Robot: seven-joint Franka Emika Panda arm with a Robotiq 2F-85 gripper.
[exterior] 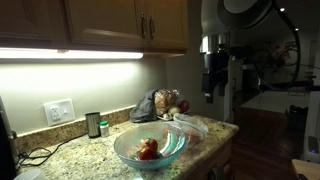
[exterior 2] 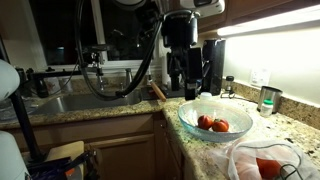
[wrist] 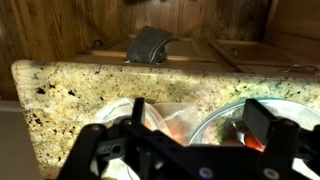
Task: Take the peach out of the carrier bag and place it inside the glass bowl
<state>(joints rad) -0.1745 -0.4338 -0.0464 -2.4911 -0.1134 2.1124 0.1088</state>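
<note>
Hangs above the counter (exterior: 85, 155) with gripper (exterior: 211, 92) fingers spread wide, holding nothing. Shows red fruit (exterior 2: 211, 124) in the glass bowl (exterior 2: 192, 124), carrier bag (exterior 2: 245, 160) just beside.

both exterior views face the bowl (exterior: 126, 150) (exterior 2: 192, 122) from opposite sides, mid-range; my wrist camera looks down close on it.

One glass bowl (exterior 2: 213, 137), at least two bags, three fruits (exterior 2: 205, 122)
</note>
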